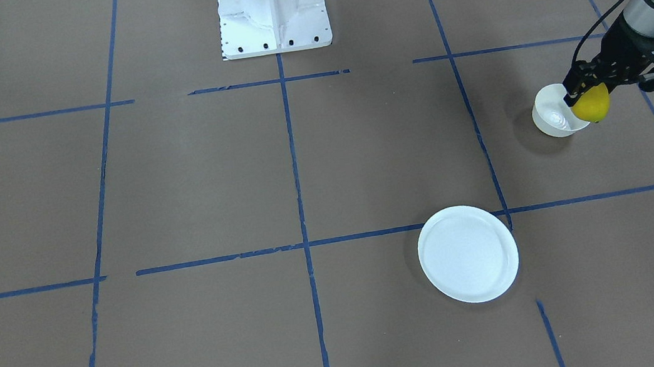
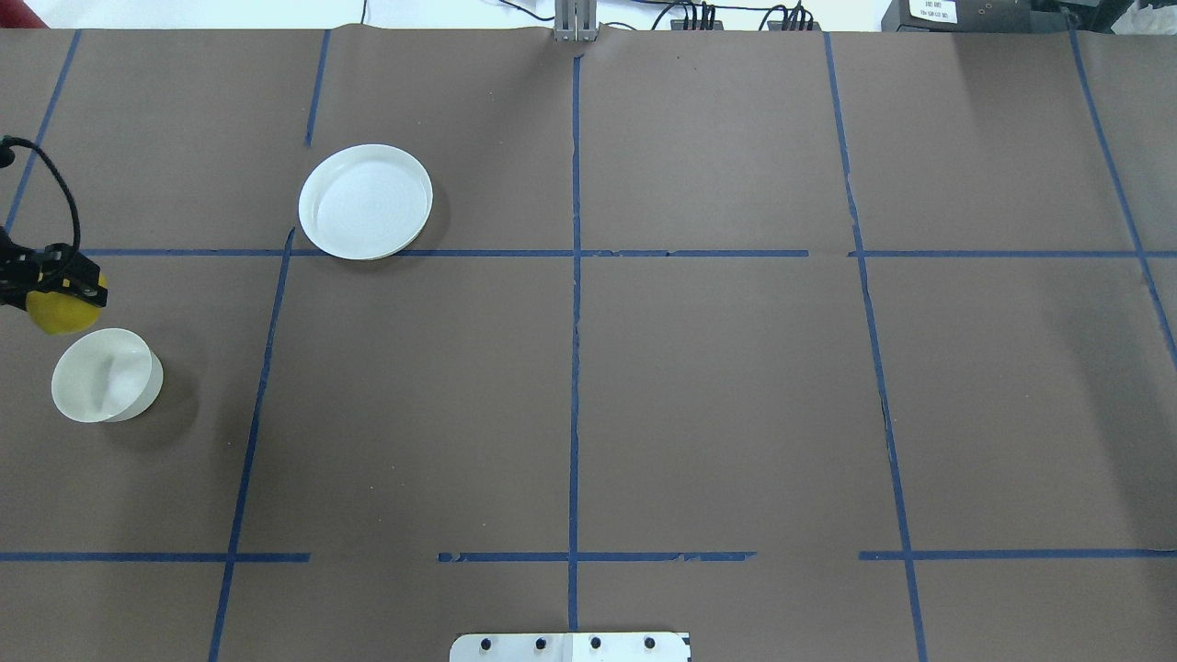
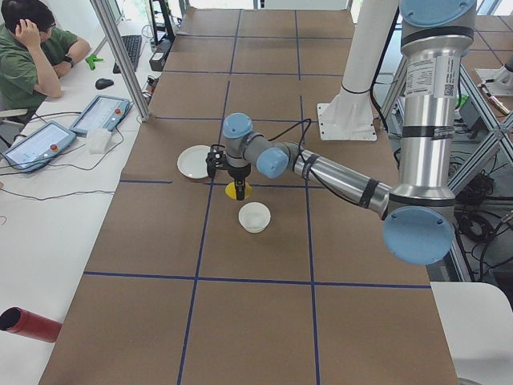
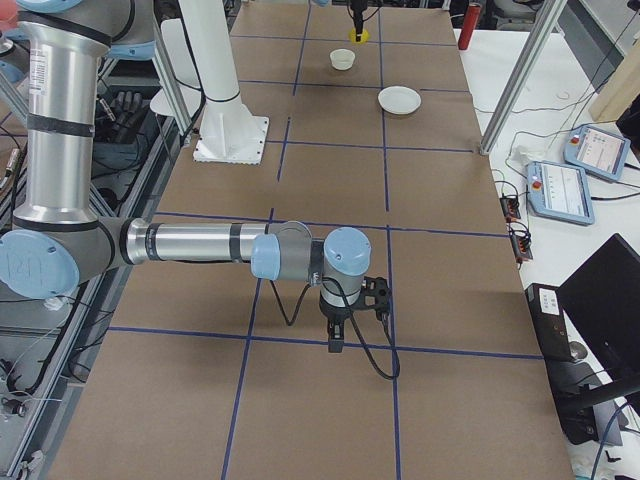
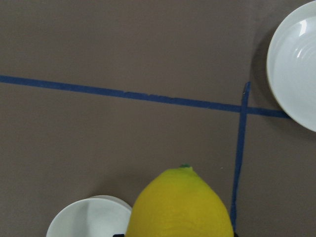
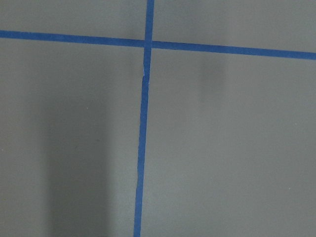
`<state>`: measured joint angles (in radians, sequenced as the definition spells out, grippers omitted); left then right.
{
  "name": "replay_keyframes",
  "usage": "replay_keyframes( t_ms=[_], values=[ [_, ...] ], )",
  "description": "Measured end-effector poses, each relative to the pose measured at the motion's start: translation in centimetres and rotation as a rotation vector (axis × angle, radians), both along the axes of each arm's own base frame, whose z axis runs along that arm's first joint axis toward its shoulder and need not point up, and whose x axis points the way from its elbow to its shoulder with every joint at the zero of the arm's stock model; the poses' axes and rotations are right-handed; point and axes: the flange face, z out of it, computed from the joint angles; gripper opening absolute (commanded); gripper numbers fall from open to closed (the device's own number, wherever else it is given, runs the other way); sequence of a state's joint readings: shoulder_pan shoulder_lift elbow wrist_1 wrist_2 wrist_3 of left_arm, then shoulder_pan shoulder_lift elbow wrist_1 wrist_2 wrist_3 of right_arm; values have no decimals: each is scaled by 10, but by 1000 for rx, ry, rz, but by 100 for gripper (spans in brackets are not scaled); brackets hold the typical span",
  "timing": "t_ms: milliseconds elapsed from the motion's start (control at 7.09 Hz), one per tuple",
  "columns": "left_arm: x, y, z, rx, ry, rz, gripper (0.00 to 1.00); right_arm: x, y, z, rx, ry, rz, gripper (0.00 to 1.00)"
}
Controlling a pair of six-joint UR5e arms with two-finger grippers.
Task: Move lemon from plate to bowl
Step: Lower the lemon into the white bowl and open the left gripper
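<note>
Holding the lemon [image 1: 591, 104] clamped in the left end effector [image 1: 588, 92] aloft just beside the bowl [image 1: 549, 116], well clear of the bare plate [image 1: 467, 253]; awaiting centring and release; opening of the right end effector [image 4: 338, 335] indeterminable.

We see bright, even light from above in all views; the matte brown surface [image 2: 717, 386] shows no glare. Shadows are soft: in the overhead view the bowl [image 2: 101, 375] throws a dim one to its right, the plate [image 2: 365, 200] a thin one along its right rim. Broad faint shadows darken the front view's left edge and the overhead's right side. Left wrist view: the lemon [image 5: 180, 207] is close and slightly soft, with small gloss on the plate. Right wrist view is dimmer and greyer, with blurry shadow bands. Side views are sharp.
</note>
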<state>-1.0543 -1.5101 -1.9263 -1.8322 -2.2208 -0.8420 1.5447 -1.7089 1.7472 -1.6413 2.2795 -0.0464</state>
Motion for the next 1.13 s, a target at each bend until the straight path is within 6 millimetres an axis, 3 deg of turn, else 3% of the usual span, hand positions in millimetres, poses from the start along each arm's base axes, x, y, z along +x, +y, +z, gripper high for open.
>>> replay_keyframes(
  t_ms=[282, 705, 846, 1128],
  values=[
    [3, 21, 27, -12, -25, -38, 15, 0, 0, 0, 0, 0, -1, 100],
    [36, 34, 57, -34, -13, -33, 16, 0, 0, 0, 0, 0, 0, 100],
    [44, 36, 69, -35, -11, -22, 24, 0, 0, 0, 0, 0, 0, 100],
    [52, 37, 79, -33, -7, -7, 96, 0, 0, 0, 0, 0, 0, 100]
  ],
)
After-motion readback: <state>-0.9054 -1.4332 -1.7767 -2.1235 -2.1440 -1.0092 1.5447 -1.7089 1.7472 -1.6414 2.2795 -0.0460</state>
